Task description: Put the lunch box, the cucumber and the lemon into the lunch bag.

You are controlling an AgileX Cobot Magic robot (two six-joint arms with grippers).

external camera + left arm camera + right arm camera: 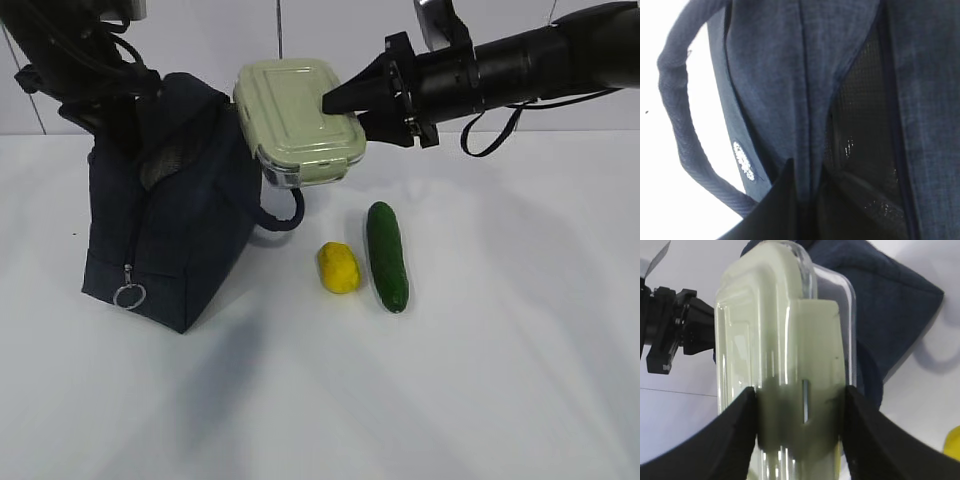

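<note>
Right end effector (pixel 800 427) clamped on lunch box (pixel 300 120), airborne beside lunch bag (pixel 170 210) at surface's back-left; left end effector clamped on bag's upper edge, but box may snag bag's narrow mouth.

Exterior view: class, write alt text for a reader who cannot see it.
The right tool holds the lunch box in the air beside the top of the lunch bag, which the left arm holds at its upper edge. On the white table the lemon and the cucumber lie side by side.
</note>
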